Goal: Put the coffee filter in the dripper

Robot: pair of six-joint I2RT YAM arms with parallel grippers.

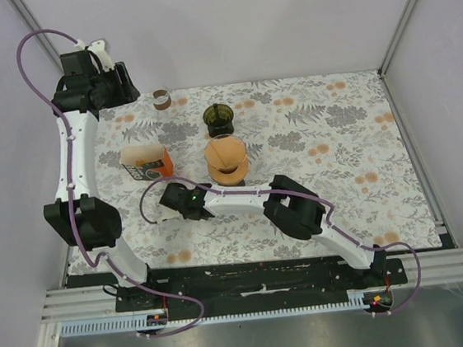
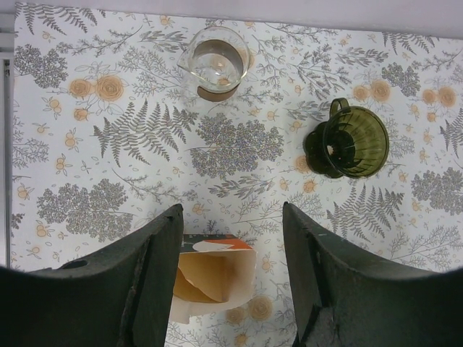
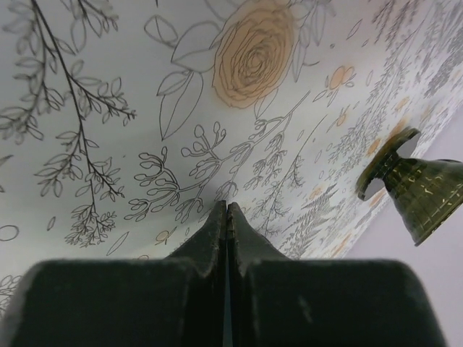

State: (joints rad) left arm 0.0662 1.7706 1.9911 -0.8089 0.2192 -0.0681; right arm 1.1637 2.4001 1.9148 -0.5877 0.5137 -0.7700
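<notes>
The dark green dripper (image 1: pixel 219 118) stands upright at the table's back middle; it also shows in the left wrist view (image 2: pixel 347 141) and the right wrist view (image 3: pixel 419 184). An orange box (image 1: pixel 146 162) stands upright, open at the top, with a brown paper coffee filter (image 2: pixel 206 278) in its mouth. My left gripper (image 1: pixel 125 83) is raised high at the back left, open and empty (image 2: pixel 231 211), looking down on the box. My right gripper (image 1: pixel 163 214) reaches left, low over the table in front of the box, shut on nothing (image 3: pixel 227 207).
A clear dripper with a tan paper filter in it sits in front of the green dripper. A small glass server (image 2: pixel 215 69) stands at the back left. The table carries a floral cloth (image 1: pixel 337 154) and grey walls close in on three sides.
</notes>
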